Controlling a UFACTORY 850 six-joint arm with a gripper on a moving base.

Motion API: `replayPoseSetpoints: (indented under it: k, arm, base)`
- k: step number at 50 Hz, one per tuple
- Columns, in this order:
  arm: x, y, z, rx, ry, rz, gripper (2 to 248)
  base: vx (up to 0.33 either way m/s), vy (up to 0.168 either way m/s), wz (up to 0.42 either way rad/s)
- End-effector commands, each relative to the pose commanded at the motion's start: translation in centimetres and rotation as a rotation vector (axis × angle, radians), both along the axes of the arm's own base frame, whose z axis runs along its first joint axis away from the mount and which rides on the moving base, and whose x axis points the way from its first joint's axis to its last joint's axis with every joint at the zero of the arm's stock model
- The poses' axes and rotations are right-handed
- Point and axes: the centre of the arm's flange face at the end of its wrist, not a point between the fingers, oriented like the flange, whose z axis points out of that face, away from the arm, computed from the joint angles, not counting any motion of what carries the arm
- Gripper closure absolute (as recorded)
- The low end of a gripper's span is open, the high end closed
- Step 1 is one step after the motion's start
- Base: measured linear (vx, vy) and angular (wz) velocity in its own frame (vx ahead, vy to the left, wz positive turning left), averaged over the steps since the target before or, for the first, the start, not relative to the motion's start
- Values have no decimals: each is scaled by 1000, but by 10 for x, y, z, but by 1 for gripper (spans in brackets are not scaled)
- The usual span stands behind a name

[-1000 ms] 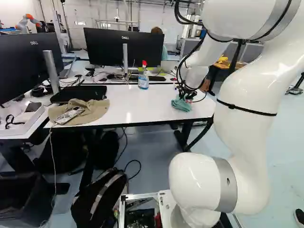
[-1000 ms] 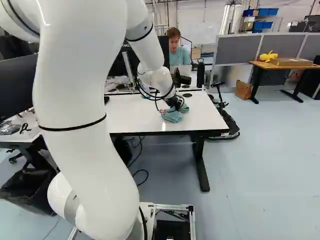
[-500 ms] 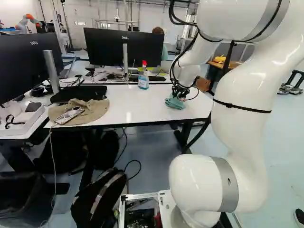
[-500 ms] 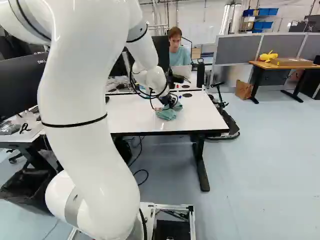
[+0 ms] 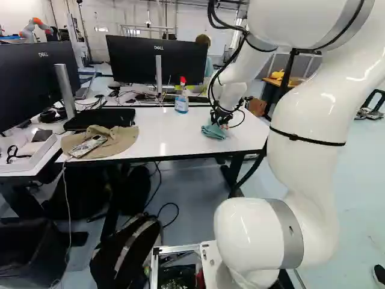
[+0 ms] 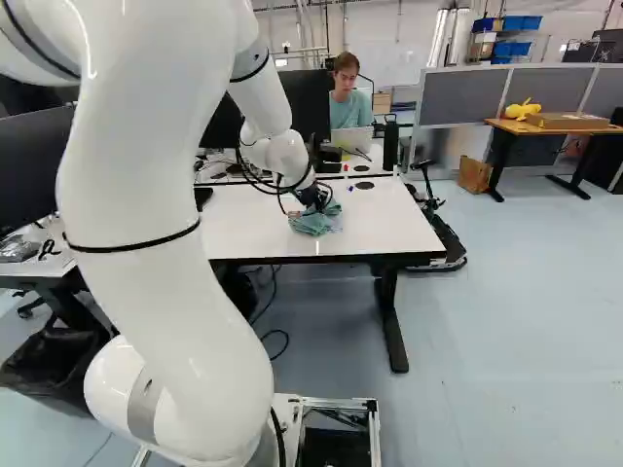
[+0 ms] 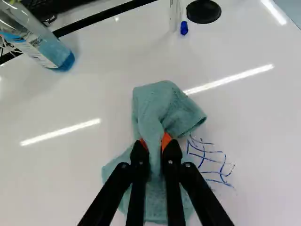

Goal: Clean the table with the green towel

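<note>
Left base view, arm: we are seeing our white arm point(image 5: 304, 129) rising at right and reaching out over the white counter point(image 5: 165, 132).
Gripper: we are pinching the green towel point(image 7: 160, 101) between both fingers of the gripper point(image 5: 219, 120); in the wrist view, the orange pads point(image 7: 166, 140) are pressing in on a bunched fold from two sides.
Green towel: we are keeping it on the counter; it is lying crumpled, one folded part spreading ahead of the fingers, the rest spreading underneath them.
Blue scribble: we are seeing pen lines point(image 7: 211, 162) running in a loose grid on the counter, just beside the towel.
Spray bottle: we are spotting it point(image 5: 181, 103) standing near the counter's back edge, apart from the towel, its red nozzle point(image 5: 183, 80) pointing up.
Black disc: we are finding it point(image 7: 203, 11) sitting flat on the counter ahead of the gripper, well apart from the towel; a small blue piece point(image 7: 184, 28) is lying near it, beside a pale tube point(image 7: 175, 14).
Left base view, left side: we are noting a beige cap point(image 5: 120, 139) lying on the counter, a pale device point(image 5: 89, 146) resting on top of it, and a flat black case point(image 5: 101, 119) lying just behind.
</note>
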Motion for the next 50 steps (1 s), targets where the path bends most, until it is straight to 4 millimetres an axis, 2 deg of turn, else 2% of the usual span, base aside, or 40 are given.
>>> replayPoseSetpoints:
  k: [10, 22, 39, 50]
  arm:
    - [-18, 8, 0, 1, 7, 12, 204]
    - [-41, 8, 1, 2, 14, 5, 204]
    - [-71, -6, 1, 3, 21, -34, 204]
    - [-75, -23, 1, 3, 21, -72, 204]
  base:
    - [0, 0, 0]
    - [0, 0, 0]
    - [0, 0, 0]
    - [0, 0, 0]
